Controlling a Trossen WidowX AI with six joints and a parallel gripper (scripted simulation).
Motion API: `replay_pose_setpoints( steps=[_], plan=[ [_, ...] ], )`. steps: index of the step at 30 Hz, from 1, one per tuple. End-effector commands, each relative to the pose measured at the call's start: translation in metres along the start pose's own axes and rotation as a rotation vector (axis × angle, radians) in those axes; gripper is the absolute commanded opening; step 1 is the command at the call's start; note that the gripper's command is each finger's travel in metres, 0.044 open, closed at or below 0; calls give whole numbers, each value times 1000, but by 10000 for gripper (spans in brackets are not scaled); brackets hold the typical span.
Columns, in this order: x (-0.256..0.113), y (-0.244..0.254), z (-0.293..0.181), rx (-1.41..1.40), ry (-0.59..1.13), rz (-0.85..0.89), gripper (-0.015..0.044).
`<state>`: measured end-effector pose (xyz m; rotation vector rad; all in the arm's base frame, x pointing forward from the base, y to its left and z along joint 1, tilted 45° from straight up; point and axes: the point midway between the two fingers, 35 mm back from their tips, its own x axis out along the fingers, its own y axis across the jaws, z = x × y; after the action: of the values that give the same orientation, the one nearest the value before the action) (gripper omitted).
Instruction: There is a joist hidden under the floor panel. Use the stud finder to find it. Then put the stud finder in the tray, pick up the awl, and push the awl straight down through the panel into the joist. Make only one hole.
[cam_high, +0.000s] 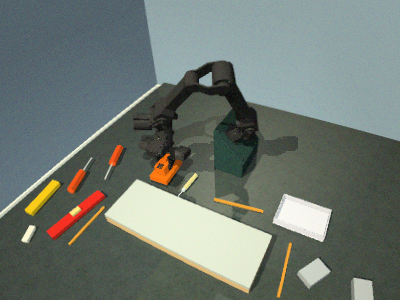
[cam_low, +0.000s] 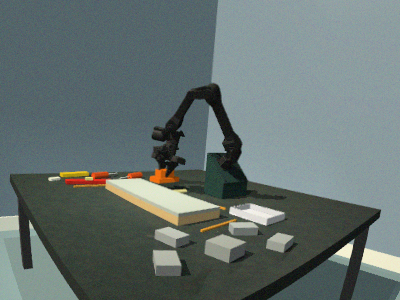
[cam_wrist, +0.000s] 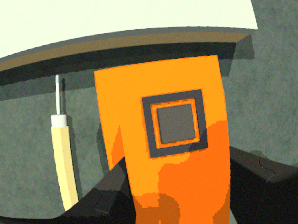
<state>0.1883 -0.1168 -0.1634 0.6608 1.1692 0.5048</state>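
The orange stud finder (cam_high: 161, 176) (cam_low: 159, 179) (cam_wrist: 190, 75) is held just above the table behind the left part of the panel, its dark square window showing in the wrist view. My gripper (cam_high: 171, 158) (cam_low: 169, 168) (cam_wrist: 171, 155) is shut on its raised body, one finger on each side. The awl (cam_high: 190, 183) (cam_low: 180, 190) (cam_wrist: 62, 155), with cream handle and thin metal tip, lies beside it, tip toward the panel. The pale floor panel (cam_high: 190, 230) (cam_low: 160, 197) (cam_wrist: 125, 17) shows no hole that I can see. The white tray (cam_high: 302, 217) (cam_low: 257, 214) holds nothing. The joist is hidden.
Two red-handled screwdrivers (cam_high: 76, 181) (cam_high: 116, 155), a yellow bar (cam_high: 43, 197) and a red level (cam_high: 62, 226) lie left of the panel. Orange pencils (cam_high: 238, 205) (cam_high: 284, 270) lie near it. Grey blocks (cam_high: 314, 273) (cam_low: 225, 248) stand beyond its right end.
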Motion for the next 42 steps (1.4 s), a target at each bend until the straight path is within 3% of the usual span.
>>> replay_pose_setpoints(
  steps=[1, 7, 14, 42],
  plan=[
    [-30, -4, 11, -12, -11, -17, 0],
    [-63, 0, 16, -12, -11, -16, 0],
    [-63, -5, 27, -7, -10, -20, 0],
    [-42, -26, 165, 40, -18, -34, 0]
  ],
)
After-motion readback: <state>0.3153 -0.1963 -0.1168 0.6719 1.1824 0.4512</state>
